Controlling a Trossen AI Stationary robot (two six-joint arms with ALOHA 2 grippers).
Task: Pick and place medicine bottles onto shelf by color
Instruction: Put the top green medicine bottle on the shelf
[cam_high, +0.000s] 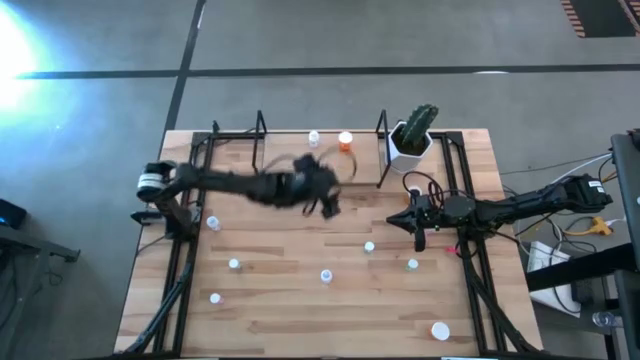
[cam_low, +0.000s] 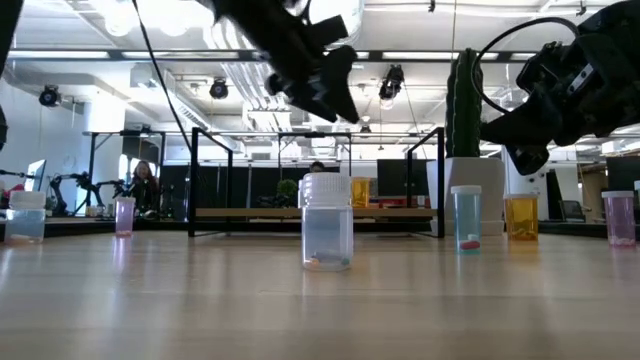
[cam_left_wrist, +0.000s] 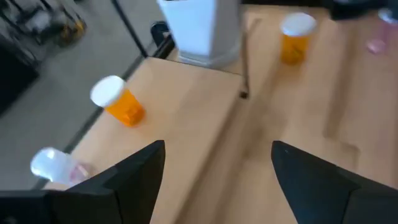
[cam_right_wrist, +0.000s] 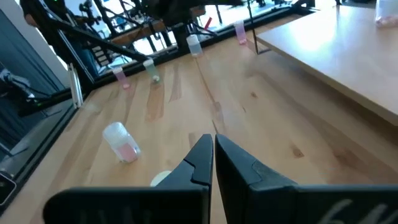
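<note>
My left gripper (cam_high: 322, 195) hangs open and empty above the table, just near of the shelf (cam_high: 262, 128); in its wrist view (cam_left_wrist: 214, 168) the fingers stand wide apart over bare wood. An orange bottle (cam_left_wrist: 118, 102) and a pale pink one (cam_left_wrist: 56, 165) stand on the shelf board, and both show in the high view (cam_high: 345, 140) (cam_high: 313, 137). My right gripper (cam_high: 398, 220) is shut and empty at the right, low over the table (cam_right_wrist: 213, 149). A pink bottle (cam_right_wrist: 121, 142) stands on the table ahead of it. Several white-capped bottles stand loose on the table (cam_high: 326, 275) (cam_high: 369, 246) (cam_high: 412, 264).
A white square pot with a green cactus (cam_high: 410, 140) stands at the shelf's right end. Black rails (cam_high: 185, 250) (cam_high: 470, 270) run along both table sides. More bottles stand at the near left (cam_high: 234, 264) (cam_high: 215, 297) and near right (cam_high: 440, 330). An orange bottle (cam_left_wrist: 295, 37) stands just near of the pot.
</note>
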